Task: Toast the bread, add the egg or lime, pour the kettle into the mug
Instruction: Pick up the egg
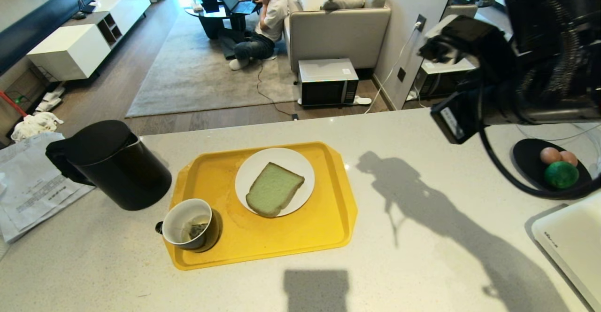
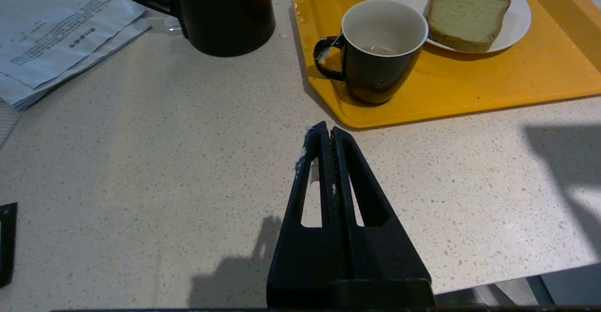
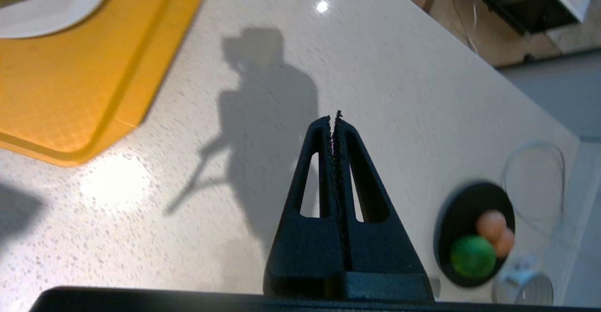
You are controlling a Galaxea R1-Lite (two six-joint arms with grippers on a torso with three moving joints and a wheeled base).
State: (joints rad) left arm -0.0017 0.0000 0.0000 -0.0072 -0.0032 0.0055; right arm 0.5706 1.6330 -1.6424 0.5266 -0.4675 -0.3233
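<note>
Pale green bread [image 1: 273,188] with tan crust is showing on a white plate [image 1: 251,171]; yellow tray [image 1: 300,237]; black kettle [image 1: 117,166]; speckled off-white counter [image 1: 422,265]; green lime [image 1: 561,175].

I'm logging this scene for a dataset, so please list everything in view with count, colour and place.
kettle: 1, black, counter left of tray
tray: 1, yellow, counter centre
plate: 1, white, on tray
bread: 1, pale green, on plate
mug: 1, black, white inside, tray's near left corner
dish: 1, black, counter right
eggs: 2, pinkish-brown, in dish
lime: 1, green, in dish
papers: stack, white, far left
microwave: 1, grey, floor beyond
person: 1, sitting on rug
left gripper: shut, above counter
right gripper: shut, above counter
</note>
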